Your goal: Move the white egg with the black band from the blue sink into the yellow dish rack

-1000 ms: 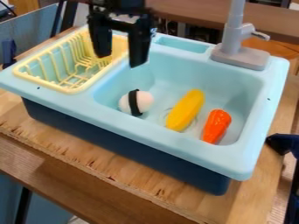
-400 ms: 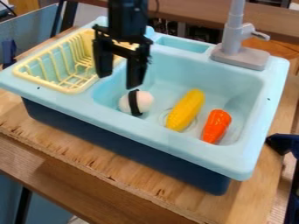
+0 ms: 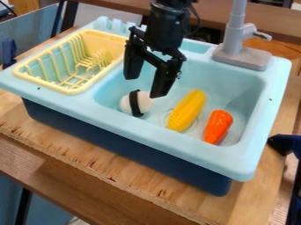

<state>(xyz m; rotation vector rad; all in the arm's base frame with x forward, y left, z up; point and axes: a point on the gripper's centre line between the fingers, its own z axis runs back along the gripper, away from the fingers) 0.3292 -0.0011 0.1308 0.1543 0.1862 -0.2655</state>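
Your gripper is black. You've got a white ball with one black band, plain yellow corn, and a solid orange-red vegetable. Your sink is light blue over a dark navy base; rack pale yellow, faucet grey, board tan with brown wood grain.

Black-banded white toy, seemingly round, in sink

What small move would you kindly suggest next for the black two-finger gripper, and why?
I would probably lower the gripper slightly, fingers open, toward the round white toy with a black band in the light-blue plastic sink: its fingers are apart and empty, and in this view that toy appears closest, just below them.
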